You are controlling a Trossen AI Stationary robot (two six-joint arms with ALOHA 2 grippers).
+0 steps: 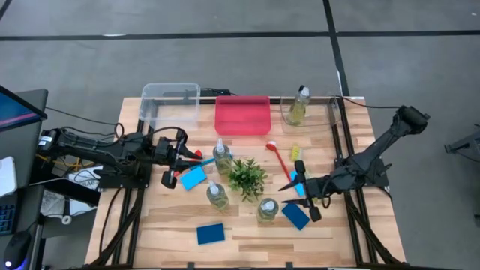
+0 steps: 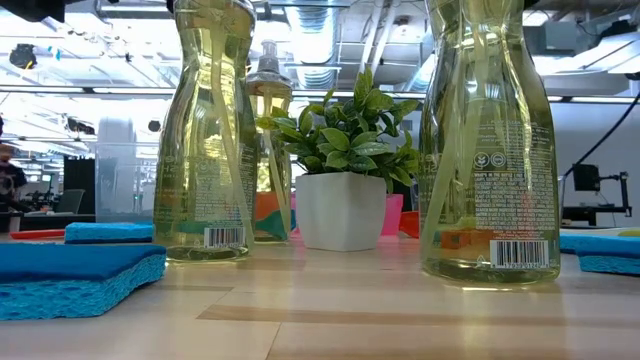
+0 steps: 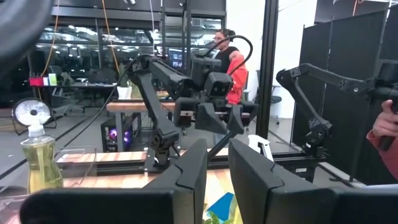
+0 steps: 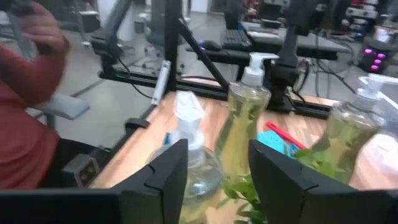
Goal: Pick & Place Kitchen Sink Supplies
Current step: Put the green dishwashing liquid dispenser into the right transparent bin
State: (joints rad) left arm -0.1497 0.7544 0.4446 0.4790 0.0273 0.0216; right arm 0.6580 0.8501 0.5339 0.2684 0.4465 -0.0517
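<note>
1. Supplies are spread over the wooden bench (image 1: pixel 247 232). Four pump bottles in all: one beside the plant (image 1: pixel 247 177) toward the left arm (image 1: pixel 222 156), one just in front of that (image 1: pixel 217 196), one near the right gripper (image 1: pixel 267 210), and one already in the clear bin (image 1: pixel 311 112) at the back right (image 1: pixel 300 105).
2. Blue sponges: one at the left gripper (image 1: pixel 193 178), one at the bench front (image 1: pixel 211 233), two by the right gripper (image 1: pixel 295 216). A red brush (image 1: pixel 278 159) lies behind the right gripper; a yellow item (image 1: pixel 295 152) beside it is too small to identify.
3. Left gripper (image 1: pixel 180 159) sits low at the bench's left side. In its wrist view the fingers (image 3: pixel 186 180) stand close with a narrow gap between them, and nothing is visibly held.
4. Right gripper (image 1: pixel 298 182) is low beside the plant. Its fingers (image 4: pixel 168 168) are parted, with a pump bottle (image 4: pixel 242 130) in line beyond them but not gripped.
5. Handling, as judged: bottles are liquid-filled, so fairly heavy, with smooth clear walls likely to slip. They look stiff enough to clamp. Best hold is at the narrowed waist below the pump. The pump head is a poor hold.
6. Sponges: light, soft and compressible; pinch across the short edges. Brushes: thin, stiff and light; take mid-handle.
7. Risk: tall bottles tip easily if nudged.
</note>
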